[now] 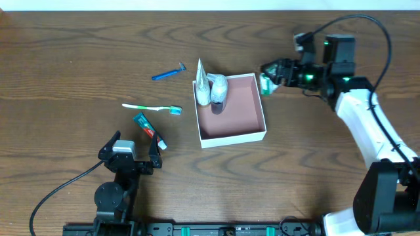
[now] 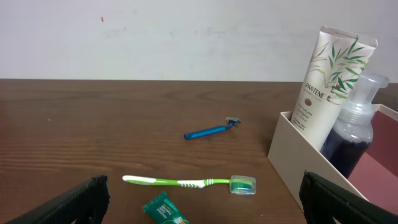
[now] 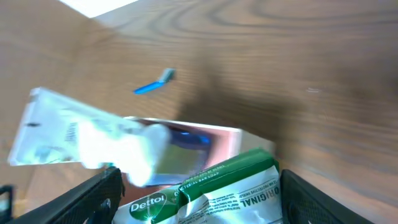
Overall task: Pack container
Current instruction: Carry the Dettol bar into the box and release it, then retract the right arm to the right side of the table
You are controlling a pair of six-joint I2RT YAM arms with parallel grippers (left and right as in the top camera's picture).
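The container is a shallow white-walled box with a reddish-brown inside at the table's middle. A white Pantene tube and a clear pump bottle stand in its left far corner; both show in the left wrist view, the tube and the bottle. My right gripper is shut on a green and white Dettol soap bar just past the container's right far corner. My left gripper is open and empty, near a green toothpaste tube.
A green toothbrush with a capped head lies left of the container, also in the left wrist view. A blue razor lies farther back. The toothpaste tube's end shows between the left fingers.
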